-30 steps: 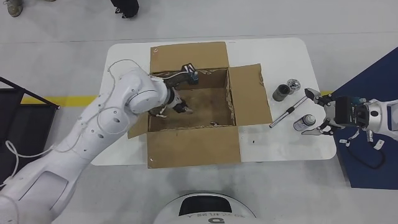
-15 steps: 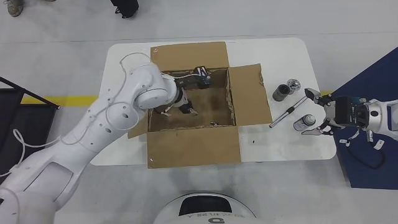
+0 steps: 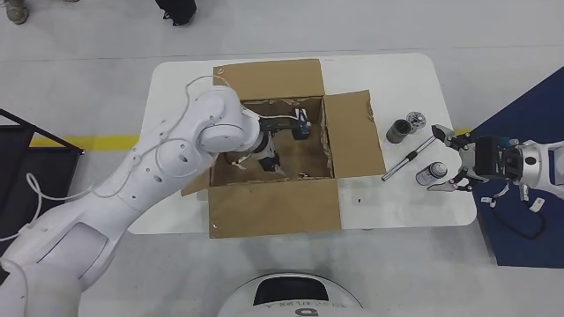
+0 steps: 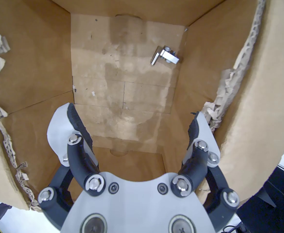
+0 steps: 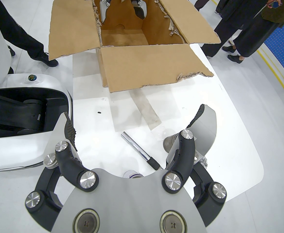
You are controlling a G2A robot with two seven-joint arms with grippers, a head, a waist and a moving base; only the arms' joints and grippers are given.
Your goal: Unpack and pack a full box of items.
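Observation:
The open cardboard box (image 3: 273,207) stands mid-table with its flaps spread. My left gripper (image 4: 132,115) hangs open inside it, above the bare floor, holding nothing; the top view shows this left gripper (image 3: 271,164) low in the box, and the right wrist view shows the same left gripper (image 5: 122,5) over the far wall. A small metal bracket (image 4: 165,56) lies in a floor corner, and it is a speck near the front wall as the bracket (image 3: 302,174). My right gripper (image 5: 135,116) is open at the table's right edge, just right of a metal rod (image 5: 139,150).
Right of the box lie the rod (image 3: 408,158), a metal cup (image 3: 398,130), a small tin (image 3: 416,120) and a can (image 3: 431,173) beside my right gripper (image 3: 445,160). The box's torn right flap (image 3: 352,132) overhangs the table (image 3: 388,79). A tape strip (image 5: 145,109) is stuck there.
My left arm has swung to the right across the box, and its gripper has shifted toward the front right of the floor. The right arm has stayed still.

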